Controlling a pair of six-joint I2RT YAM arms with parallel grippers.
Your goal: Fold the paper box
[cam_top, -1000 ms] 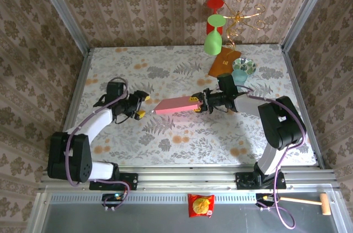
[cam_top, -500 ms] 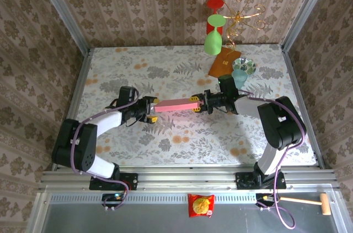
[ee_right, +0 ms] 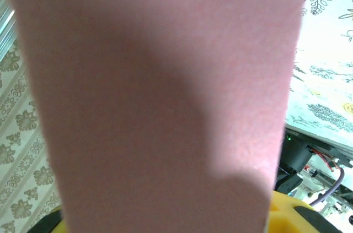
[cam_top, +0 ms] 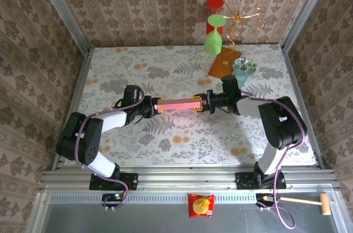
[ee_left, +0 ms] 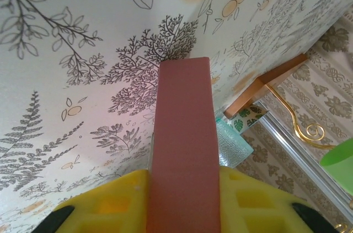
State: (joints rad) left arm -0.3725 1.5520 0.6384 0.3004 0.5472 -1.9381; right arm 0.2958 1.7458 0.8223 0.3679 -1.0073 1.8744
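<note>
Between the two tools, the slim pink cardboard paper box (cam_top: 179, 103) spans the floral counter (cam_top: 165, 139), long axis running left to right; left tool (cam_top: 155, 106) and right tool (cam_top: 205, 102) each clamp one end.

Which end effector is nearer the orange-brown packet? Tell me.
Right. The right end effector grips the paper box near the orange-brown packet; the left end effector grips its far end.
</note>
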